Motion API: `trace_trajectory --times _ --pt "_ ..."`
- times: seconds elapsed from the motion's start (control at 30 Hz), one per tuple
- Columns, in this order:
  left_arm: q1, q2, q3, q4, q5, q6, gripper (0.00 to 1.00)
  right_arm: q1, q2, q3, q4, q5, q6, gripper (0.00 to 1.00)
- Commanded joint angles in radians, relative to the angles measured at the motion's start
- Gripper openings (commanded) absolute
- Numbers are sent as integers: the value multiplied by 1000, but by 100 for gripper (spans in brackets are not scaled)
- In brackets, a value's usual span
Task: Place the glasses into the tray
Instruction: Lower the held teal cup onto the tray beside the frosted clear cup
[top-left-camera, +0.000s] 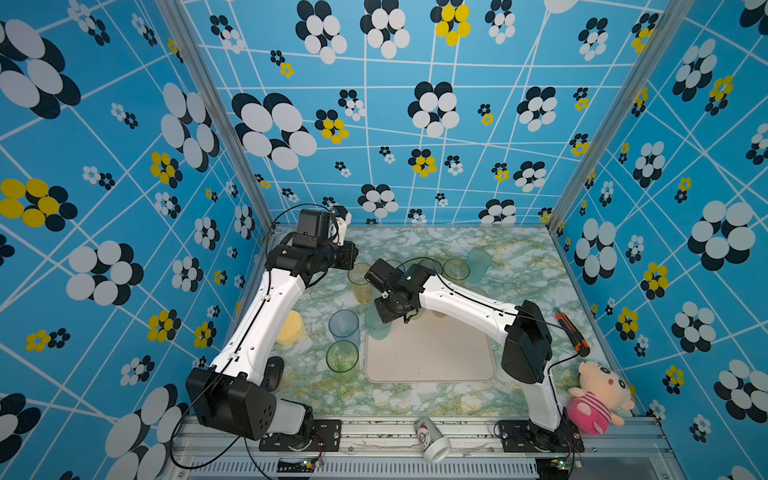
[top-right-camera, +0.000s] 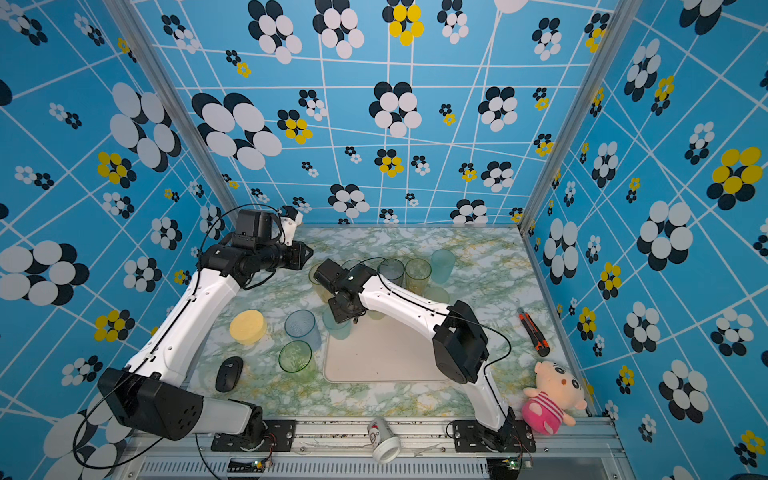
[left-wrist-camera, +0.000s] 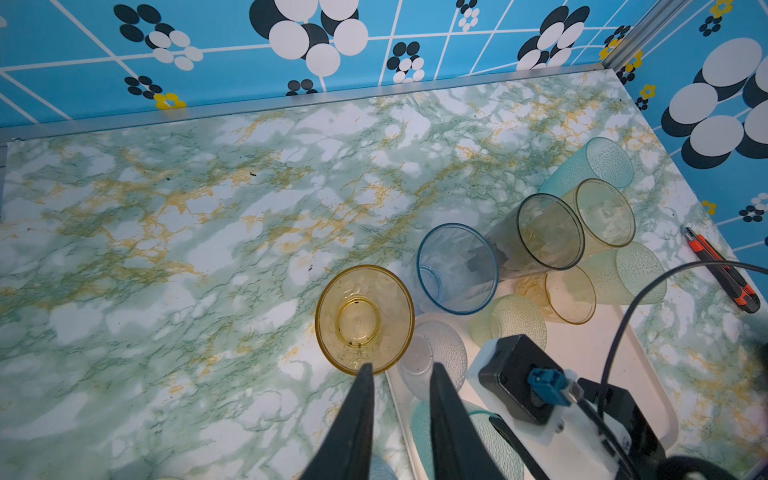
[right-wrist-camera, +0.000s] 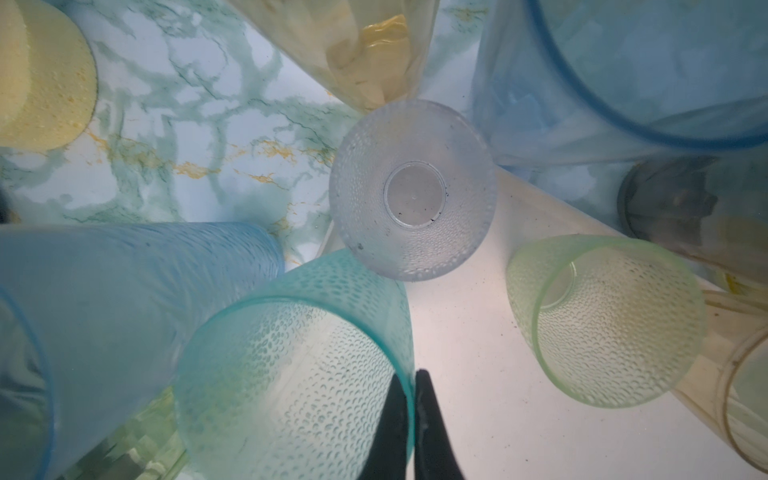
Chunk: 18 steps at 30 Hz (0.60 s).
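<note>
In a top view, the teal glass (top-left-camera: 376, 330) is half hidden under the right arm at the far corner of the tray (top-left-camera: 432, 357). In the left wrist view, the left gripper (left-wrist-camera: 399, 370) is shown slightly open and empty. In the right wrist view, the right gripper (right-wrist-camera: 411, 382) is shown clamped on the glass's rim. Placing is judged under way, with release called for next.

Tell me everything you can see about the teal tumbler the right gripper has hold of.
Translucent and plastic-looking, the teal tumbler is dimpled all over with a darker rim, upright, mouth up, empty. The right gripper pinches its wall, one finger inside, one outside. It is over the tray's far left corner; whether its base rests there is hidden.
</note>
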Motion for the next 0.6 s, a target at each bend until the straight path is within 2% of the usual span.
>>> trace_trajectory --times 0.0,0.57 --pt "10 -9 -13 10 20 18 26 -4 20 28 -33 7 -12 2" --pt "13 -15 -16 3 23 20 27 -4 32 41 -49 -43 -18 6"
